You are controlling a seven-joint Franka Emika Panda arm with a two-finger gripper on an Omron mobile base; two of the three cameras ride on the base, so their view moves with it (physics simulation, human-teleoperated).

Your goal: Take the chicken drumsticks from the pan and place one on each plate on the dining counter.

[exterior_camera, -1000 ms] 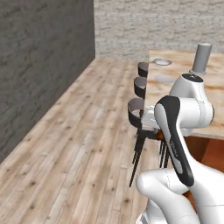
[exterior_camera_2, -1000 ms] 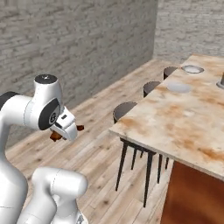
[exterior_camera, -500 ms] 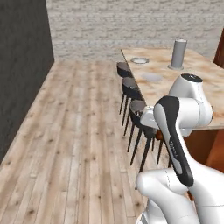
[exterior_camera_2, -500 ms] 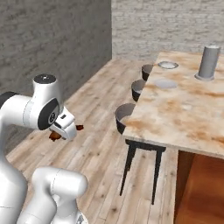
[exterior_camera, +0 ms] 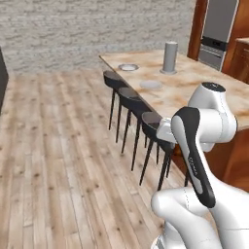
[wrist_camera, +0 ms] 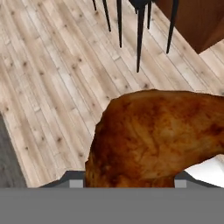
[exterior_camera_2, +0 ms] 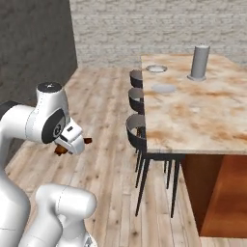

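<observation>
Rendered home kitchen with dining area, long stone-look dining counter (exterior_camera_2: 202, 116) ahead and right of the gripper (exterior_camera_2: 72, 144), row of dark bar stools (exterior_camera: 129, 97) along its near edge, built-in oven (exterior_camera: 219, 29) in wooden cabinetry beyond, plank floor (exterior_camera: 58, 146) beneath, brick wall (exterior_camera_2: 144, 24) behind

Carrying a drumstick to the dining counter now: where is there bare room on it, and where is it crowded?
The near half of the dining counter is bare stone. The far end is busier: two plates and a tall grey cylinder. Both plates look empty. Stools line the floor-side edge, so come in from above. The drumstick sits in the fingers.
</observation>
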